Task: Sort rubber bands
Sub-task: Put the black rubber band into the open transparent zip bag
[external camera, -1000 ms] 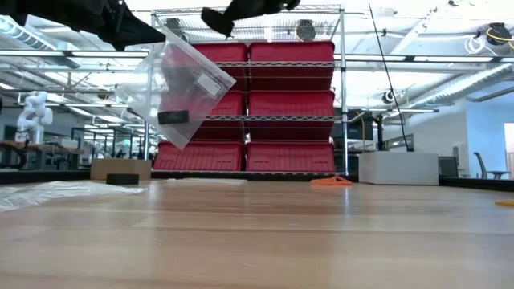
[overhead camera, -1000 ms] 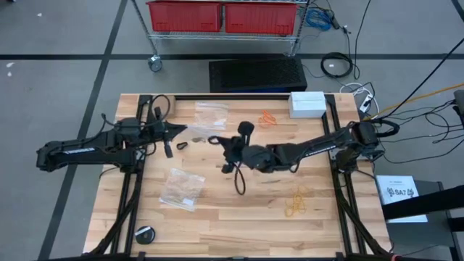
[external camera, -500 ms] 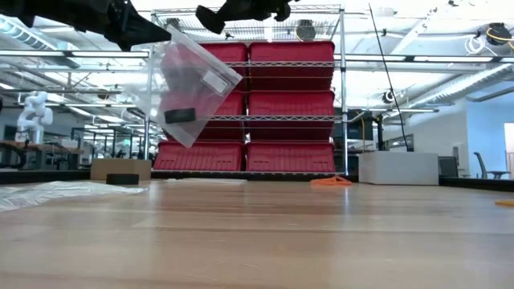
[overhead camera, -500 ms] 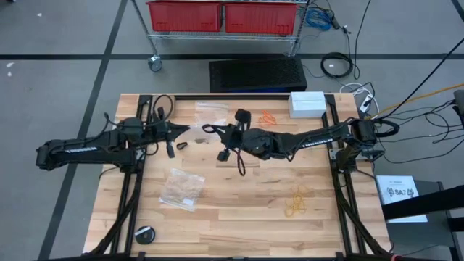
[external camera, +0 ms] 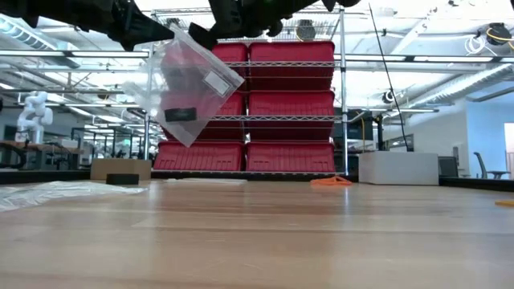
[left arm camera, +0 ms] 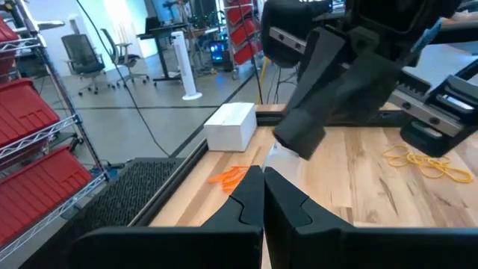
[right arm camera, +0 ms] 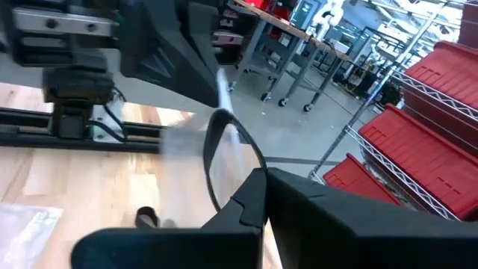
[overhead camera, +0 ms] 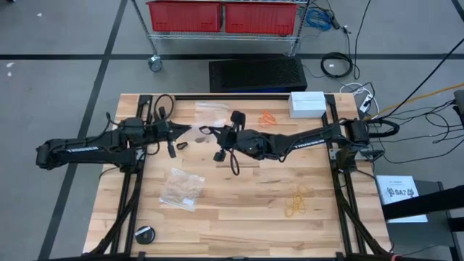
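So the left gripper pinches a clear bag up over the table's far left, while the right gripper, clamped on a black rubber band, sits at the bag's mouth. Orange bands lie far right, yellow ones near right. Next up, probably: drop the band inside.

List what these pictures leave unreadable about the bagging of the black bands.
- Held clear bag: its mouth is hidden in the low view behind the left gripper; from above the bag is too clear to trace.
- Black rubber band in the right gripper: blurred in the right wrist view; inside the bag or not, cannot tell.
- Orange bands: too small to count from above.
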Robot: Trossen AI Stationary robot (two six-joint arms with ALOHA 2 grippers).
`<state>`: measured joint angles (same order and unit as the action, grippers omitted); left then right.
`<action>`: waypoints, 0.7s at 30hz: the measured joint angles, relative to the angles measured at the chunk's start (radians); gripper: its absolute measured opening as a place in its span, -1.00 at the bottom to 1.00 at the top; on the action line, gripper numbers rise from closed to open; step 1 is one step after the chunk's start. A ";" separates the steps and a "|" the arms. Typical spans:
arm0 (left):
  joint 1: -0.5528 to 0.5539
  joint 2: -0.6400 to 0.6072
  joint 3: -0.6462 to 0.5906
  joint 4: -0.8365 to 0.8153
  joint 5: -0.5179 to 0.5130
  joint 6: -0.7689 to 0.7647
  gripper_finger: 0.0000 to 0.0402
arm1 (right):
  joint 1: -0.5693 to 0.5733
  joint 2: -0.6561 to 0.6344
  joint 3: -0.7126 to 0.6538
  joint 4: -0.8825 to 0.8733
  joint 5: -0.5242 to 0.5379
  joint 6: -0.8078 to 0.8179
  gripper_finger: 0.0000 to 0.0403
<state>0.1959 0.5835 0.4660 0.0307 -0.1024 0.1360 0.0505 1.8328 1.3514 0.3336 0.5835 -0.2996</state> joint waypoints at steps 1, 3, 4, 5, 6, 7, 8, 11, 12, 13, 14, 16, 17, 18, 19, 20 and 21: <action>0.000 0.000 0.000 0.000 0.001 0.000 -1.00 | 0.000 0.000 0.000 0.002 0.015 0.000 -1.00; 0.000 0.000 0.000 0.000 0.001 0.000 -1.00 | 0.001 0.000 0.000 0.008 0.052 -0.013 -1.00; 0.000 0.000 0.000 0.000 0.001 0.000 -1.00 | 0.001 0.000 0.000 0.015 0.062 -0.020 -1.00; 0.000 0.000 0.000 0.001 0.001 0.000 -1.00 | 0.001 0.000 0.000 0.023 0.066 -0.027 -1.00; 0.000 0.000 0.000 0.001 0.001 0.000 -1.00 | 0.001 0.000 0.000 0.030 0.066 -0.031 -1.00; 0.000 0.000 0.000 0.003 0.001 0.000 -1.00 | 0.001 0.000 0.000 0.031 0.067 -0.032 -1.00; 0.000 0.000 0.000 0.005 0.001 -0.001 -1.00 | 0.001 0.000 0.000 0.031 0.067 -0.033 -1.00; 0.000 0.000 0.000 0.006 0.001 -0.001 -1.00 | 0.000 0.000 0.000 0.032 0.075 -0.035 -1.00; 0.000 0.000 0.000 0.005 0.001 -0.001 -1.00 | -0.003 0.000 0.000 0.034 0.074 -0.038 -1.00; 0.000 0.000 0.000 0.005 0.001 -0.002 -1.00 | -0.003 0.000 0.000 0.035 0.074 -0.038 -1.00; 0.000 0.000 0.000 0.005 0.001 -0.003 -1.00 | -0.004 0.000 0.000 0.035 0.075 -0.038 -1.00; 0.000 0.000 0.000 0.006 0.001 -0.003 -1.00 | -0.007 0.000 0.000 0.036 0.074 -0.037 -1.00; 0.000 0.000 0.000 0.006 0.001 -0.003 -1.00 | -0.009 0.000 0.000 0.037 0.074 -0.037 -1.00; 0.000 0.000 0.000 0.006 0.001 -0.003 -1.00 | -0.010 0.000 0.000 0.037 0.074 -0.037 -1.00; 0.000 0.000 0.000 0.006 0.001 -0.003 -1.00 | -0.010 0.000 0.000 0.037 0.074 -0.037 -1.00; 0.000 0.000 0.000 0.006 0.001 -0.003 -1.00 | -0.010 0.000 0.000 0.037 0.074 -0.037 -1.00; 0.000 0.000 0.000 0.006 0.001 -0.003 -1.00 | -0.008 0.000 0.000 0.036 0.074 -0.036 -1.00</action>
<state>0.1961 0.5834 0.4660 0.0365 -0.1013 0.1333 0.0425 1.8324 1.3514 0.3699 0.6579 -0.3356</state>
